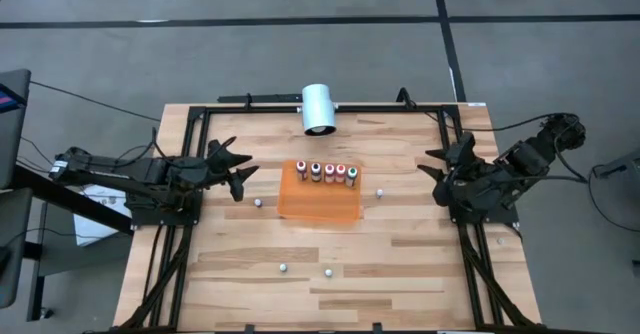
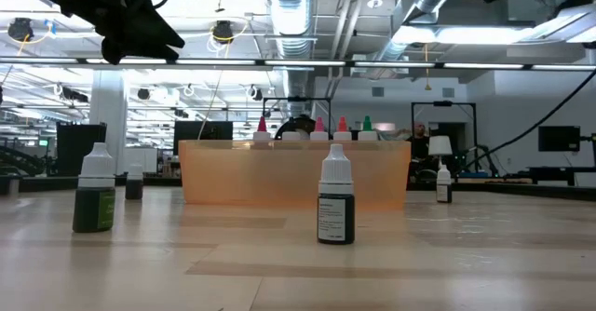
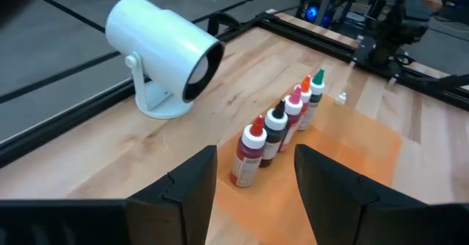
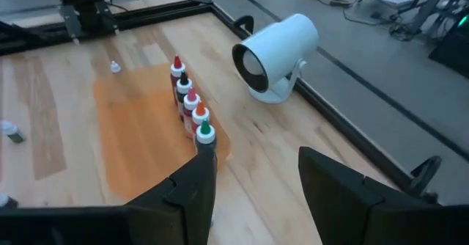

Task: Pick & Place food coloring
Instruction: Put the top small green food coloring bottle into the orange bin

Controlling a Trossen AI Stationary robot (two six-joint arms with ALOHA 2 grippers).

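Observation:
Five small food coloring bottles (image 1: 326, 172) stand upright in a row on the far side of the orange tray (image 1: 320, 206). They also show in the left wrist view (image 3: 282, 128) and the right wrist view (image 4: 190, 105). The bottles have red, dark, pink, orange and green tops. My left gripper (image 1: 238, 167) is open and hovers left of the tray, its fingers pointing at the row (image 3: 253, 161). My right gripper (image 1: 437, 166) is open and hovers right of the tray (image 4: 256, 164). Neither gripper touches anything.
Tiny white-capped bottles stand loose on the wood: one left of the tray (image 1: 258, 202), one to its right (image 1: 380, 192), two near the near edge (image 1: 283, 268) (image 1: 327, 272). A large white cylinder on a foot (image 1: 319, 109) sits at the far edge. A black frame borders the table.

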